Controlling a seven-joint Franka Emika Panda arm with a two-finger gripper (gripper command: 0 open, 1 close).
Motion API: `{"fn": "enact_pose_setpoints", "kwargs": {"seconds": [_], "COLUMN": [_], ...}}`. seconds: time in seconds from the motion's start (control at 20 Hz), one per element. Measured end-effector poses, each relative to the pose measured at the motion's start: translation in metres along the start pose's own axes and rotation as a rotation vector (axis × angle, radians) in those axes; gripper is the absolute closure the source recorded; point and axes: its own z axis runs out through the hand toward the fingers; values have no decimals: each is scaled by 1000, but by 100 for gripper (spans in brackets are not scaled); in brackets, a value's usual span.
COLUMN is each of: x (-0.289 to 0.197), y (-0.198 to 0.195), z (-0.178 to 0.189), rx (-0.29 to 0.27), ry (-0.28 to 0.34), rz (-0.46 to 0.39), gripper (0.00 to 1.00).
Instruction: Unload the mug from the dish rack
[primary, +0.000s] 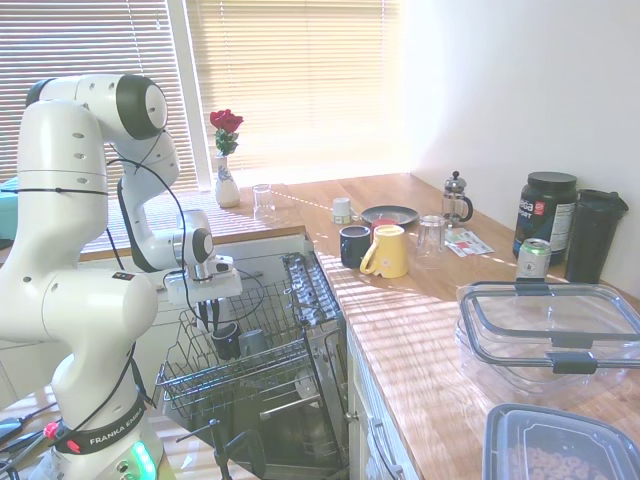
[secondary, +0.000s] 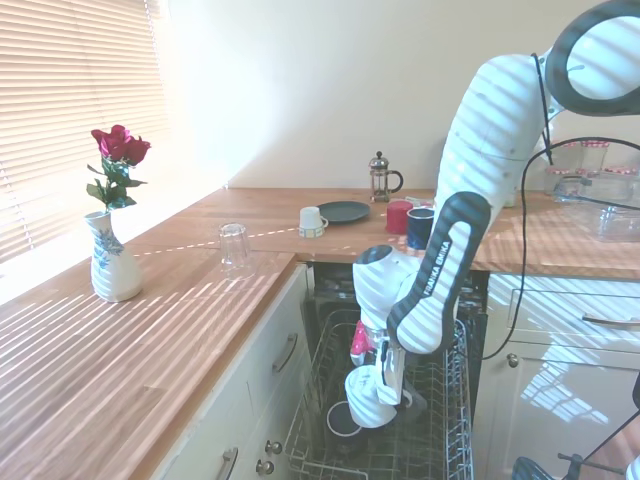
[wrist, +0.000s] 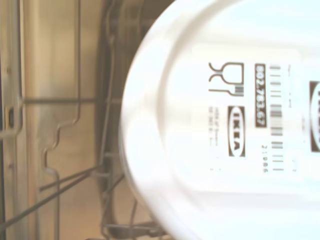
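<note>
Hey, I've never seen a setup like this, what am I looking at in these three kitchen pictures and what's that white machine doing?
The white machine is a robot arm ending in a two-finger gripper. Two pictures come from cameras standing in the room on opposite sides of the arm; the third comes from a camera on the arm's wrist, very close up.

The arm reaches down into the dish rack, a grey wire basket pulled out of an open dishwasher. The second room view shows the gripper shut on the mug, small and white, above a dark mug in the rack. The wrist picture is filled by the white mug's underside with its printed label.

On the wooden counter stand a yellow mug, a French press, a drinking glass and a vase with a red rose.
</note>
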Motion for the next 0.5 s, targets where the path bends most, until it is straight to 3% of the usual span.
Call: {"fn": "enact_pose_setpoints", "kwargs": {"seconds": [0.25,0.5], "x": [24,52], "y": [24,65], "z": [-85,-142], "rx": [29,78], "ry": [56,80], "rz": [61,148], "gripper": [100,100]}}
